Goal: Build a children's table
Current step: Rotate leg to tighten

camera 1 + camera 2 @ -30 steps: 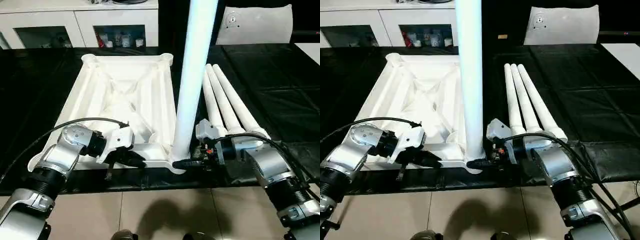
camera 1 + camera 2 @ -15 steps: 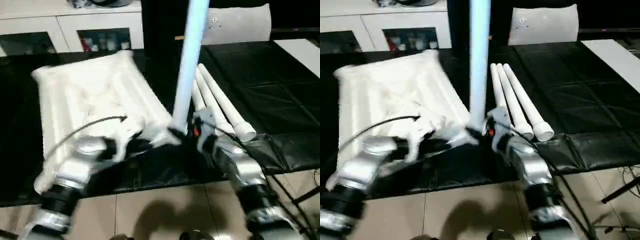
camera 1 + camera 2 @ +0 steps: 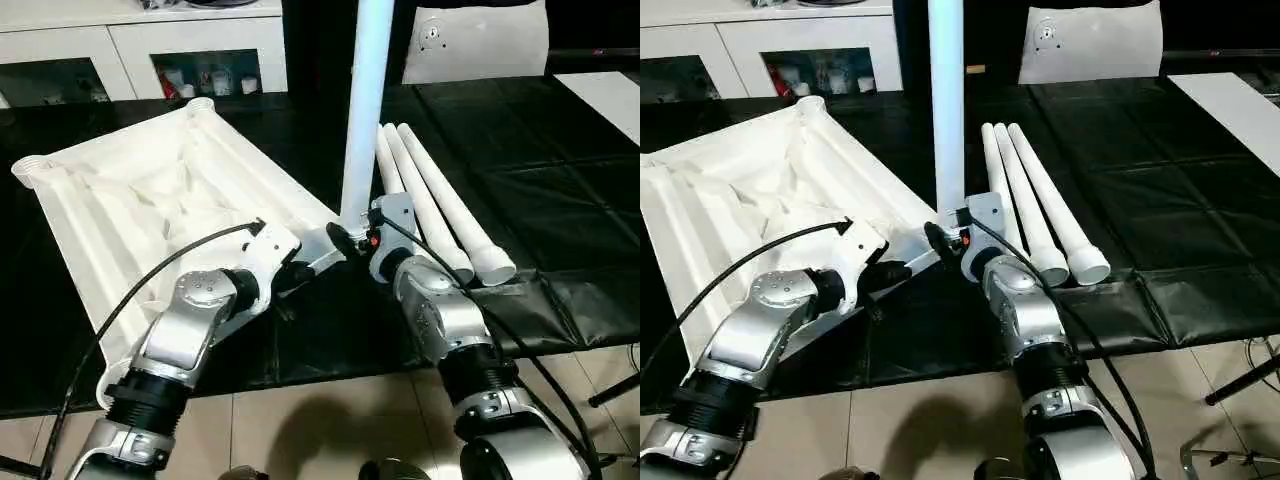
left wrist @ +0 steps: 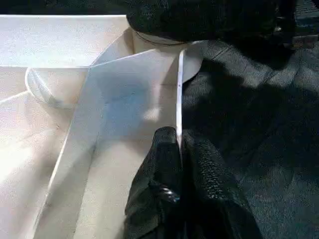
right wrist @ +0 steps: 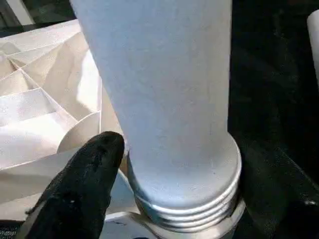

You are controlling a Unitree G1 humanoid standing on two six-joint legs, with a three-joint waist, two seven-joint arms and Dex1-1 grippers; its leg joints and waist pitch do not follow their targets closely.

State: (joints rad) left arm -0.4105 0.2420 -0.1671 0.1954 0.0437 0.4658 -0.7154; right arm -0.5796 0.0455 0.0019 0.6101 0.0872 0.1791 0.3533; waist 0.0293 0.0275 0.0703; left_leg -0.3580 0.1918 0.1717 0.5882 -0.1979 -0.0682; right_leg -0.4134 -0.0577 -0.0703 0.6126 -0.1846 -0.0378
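The children's table top (image 3: 150,190) lies upside down and turned at an angle on the black cover, ribs up. One white leg (image 3: 365,110) stands upright in its near corner socket; its threaded base (image 5: 184,199) shows in the right wrist view. Three more legs (image 3: 430,195) lie side by side to the right. My left gripper (image 4: 180,149) is shut on the top's thin rim close to that corner. My right gripper (image 3: 345,240) is open, its fingers (image 5: 84,189) straddling the upright leg's base.
A white cabinet with glass doors (image 3: 150,50) runs along the back. A flat white board (image 3: 475,40) leans at the back right, and another white panel (image 3: 610,95) is at the right edge. The black-covered surface ends just in front of my arms, above tiled floor (image 3: 320,420).
The table top has swung round, its far side going left, and the corner with the upright leg has moved away from the front edge. My right gripper's fingers have spread wider. The camera has also shifted.
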